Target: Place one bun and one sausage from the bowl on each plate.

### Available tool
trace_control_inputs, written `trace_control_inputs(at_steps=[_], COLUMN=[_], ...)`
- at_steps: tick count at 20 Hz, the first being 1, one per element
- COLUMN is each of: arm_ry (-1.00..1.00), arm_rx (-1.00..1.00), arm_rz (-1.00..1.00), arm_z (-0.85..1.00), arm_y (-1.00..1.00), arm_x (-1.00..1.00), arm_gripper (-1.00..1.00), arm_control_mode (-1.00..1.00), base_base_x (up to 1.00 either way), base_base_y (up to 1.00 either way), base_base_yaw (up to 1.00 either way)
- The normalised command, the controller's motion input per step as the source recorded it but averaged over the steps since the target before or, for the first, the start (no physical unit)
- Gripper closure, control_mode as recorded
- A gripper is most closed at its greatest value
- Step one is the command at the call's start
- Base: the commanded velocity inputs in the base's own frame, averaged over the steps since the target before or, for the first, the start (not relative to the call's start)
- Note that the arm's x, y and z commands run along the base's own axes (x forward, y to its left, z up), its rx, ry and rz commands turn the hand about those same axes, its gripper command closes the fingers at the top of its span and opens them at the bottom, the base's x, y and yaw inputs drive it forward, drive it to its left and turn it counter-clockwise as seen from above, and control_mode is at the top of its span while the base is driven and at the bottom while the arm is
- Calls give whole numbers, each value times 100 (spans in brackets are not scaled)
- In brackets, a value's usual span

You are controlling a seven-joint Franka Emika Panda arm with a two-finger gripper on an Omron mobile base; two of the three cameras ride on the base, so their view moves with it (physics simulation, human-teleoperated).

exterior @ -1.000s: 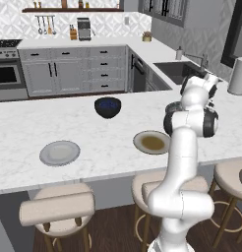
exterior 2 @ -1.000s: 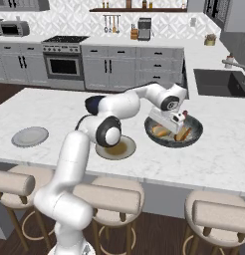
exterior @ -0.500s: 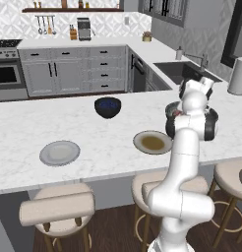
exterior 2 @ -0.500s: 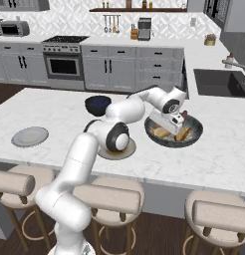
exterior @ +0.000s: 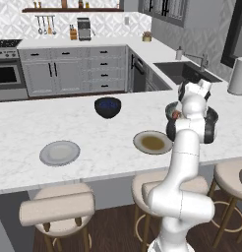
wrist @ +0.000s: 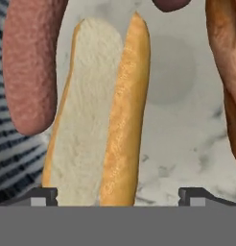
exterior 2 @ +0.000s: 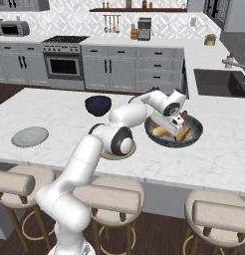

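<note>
The wide grey bowl (exterior 2: 198, 127) stands on the island to the right and holds buns and sausages. My gripper (exterior 2: 173, 125) reaches down into it, open. In the hand view a split bun (wrist: 98, 120) lies lengthwise between my two fingertips (wrist: 43, 196), with my gripper (wrist: 119, 196) just above it and not touching. A sausage (wrist: 29, 67) lies to the bun's left, and another brown piece (wrist: 228, 72) to its right. The plain grey plate (exterior: 59, 152) sits far left. Just left of the bowl (exterior: 170, 109) rests the tan-centred plate (exterior: 152, 142).
A dark navy bowl (exterior: 107, 107) stands mid-island behind the plates. Stools (exterior: 56, 209) line the near edge of the island. A sink (exterior: 184, 71) and a paper towel roll (exterior: 238, 75) are at the back right.
The hand has come down a little lower into the bowl and the elbow has swung slightly right. The jaws stay open.
</note>
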Motion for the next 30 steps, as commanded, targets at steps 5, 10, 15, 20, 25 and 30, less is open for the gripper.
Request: trace_control_inputs(at_steps=[5,10,15,20,25,30], arm_ry=[-6,-1,2,0,-1,-35], arm_rx=[-1,0,-12,-8,0,-1], arm_rz=[-7,-7,0,-1,0,0], arm_z=[-15,-3,-49,-37,3,85], arm_y=[29,21,0,0,0,29], arm_x=[18,10,7,9,-35,-100], arm_gripper=[-100,-100,-100,100,100,100], arm_control_mode=[-100,-100,-100,-100,-100,-100], base_base_x=[0,0,0,0,0,0], base_base_y=[0,0,0,0,0,0], base_base_yaw=[0,0,0,0,0,0])
